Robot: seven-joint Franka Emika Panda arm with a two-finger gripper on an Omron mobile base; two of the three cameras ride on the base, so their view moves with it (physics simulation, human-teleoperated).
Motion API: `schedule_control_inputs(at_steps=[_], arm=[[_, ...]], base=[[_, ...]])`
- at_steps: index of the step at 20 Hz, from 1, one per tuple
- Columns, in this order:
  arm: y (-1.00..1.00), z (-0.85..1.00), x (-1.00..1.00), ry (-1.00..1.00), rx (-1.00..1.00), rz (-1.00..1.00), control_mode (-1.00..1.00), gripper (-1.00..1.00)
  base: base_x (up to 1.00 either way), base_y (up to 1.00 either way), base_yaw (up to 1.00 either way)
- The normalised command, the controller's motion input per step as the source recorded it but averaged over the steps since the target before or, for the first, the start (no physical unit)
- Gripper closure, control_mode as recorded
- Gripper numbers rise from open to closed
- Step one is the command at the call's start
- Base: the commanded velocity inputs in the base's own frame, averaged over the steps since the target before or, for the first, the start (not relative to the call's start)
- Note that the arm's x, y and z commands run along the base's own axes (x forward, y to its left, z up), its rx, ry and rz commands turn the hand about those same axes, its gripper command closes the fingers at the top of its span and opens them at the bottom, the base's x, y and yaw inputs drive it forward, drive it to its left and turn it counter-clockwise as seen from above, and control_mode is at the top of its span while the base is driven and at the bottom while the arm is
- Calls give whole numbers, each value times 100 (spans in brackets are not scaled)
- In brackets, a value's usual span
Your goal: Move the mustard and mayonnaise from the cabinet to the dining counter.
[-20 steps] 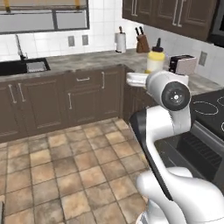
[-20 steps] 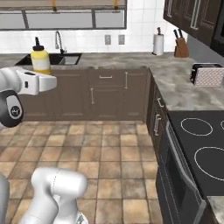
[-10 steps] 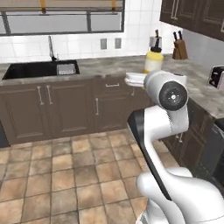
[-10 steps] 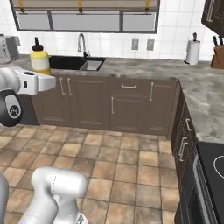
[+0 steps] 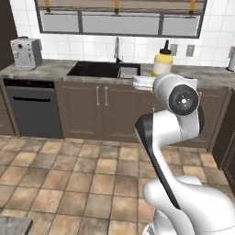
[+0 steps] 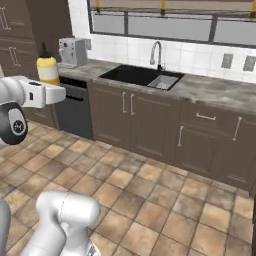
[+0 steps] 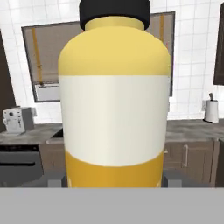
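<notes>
One bottle, the mustard (image 5: 162,62), upright in the left base view, held level out ahead of the white arm and seen against the tiled wall. Claw (image 5: 148,82) at the bottle's base, mostly hidden behind the arm's round joint. Beyond: black sink (image 5: 103,69) set in a grey worktop (image 5: 45,69), tall faucet (image 5: 116,48), coffee machine (image 5: 25,53) at far left, dark dishwasher (image 5: 34,108) under it. Tan tiled floor (image 5: 69,179) below.

Right base view: mustard (image 6: 48,68) standing upright on the far end of the forearm, dark nozzle up, well above the floor (image 6: 150,200). Claw (image 6: 52,93) under and around the bottle's lower part; fingers not separately visible here. Coffee machine (image 6: 72,51) just beyond the bottle, sink (image 6: 141,76) and faucet (image 6: 157,52) to its right.

Hand view: mustard (image 7: 114,100) pressed close, yellow body with white label band, black cap at top. Claw (image 7: 114,178) clamped on the bottle's bottom, dark fingertips (image 7: 57,179) tight against either side. Window, coffee machine (image 7: 17,120) and paper towel roll (image 7: 211,111) behind.
</notes>
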Motion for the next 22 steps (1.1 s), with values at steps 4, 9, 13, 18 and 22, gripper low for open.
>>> schedule_control_inputs(at_steps=[4,9,13,18,22], arm=[[0,0,0,0,0,0,100,100],[0,0,0,0,0,0,100,100],[0,0,0,0,0,0,100,100],[0,0,0,0,0,0,100,100],[0,0,0,0,0,0,100,100]], base=[[60,0,49],[67,0,38],[67,-2,38],[63,-3,44],[50,-1,58]])
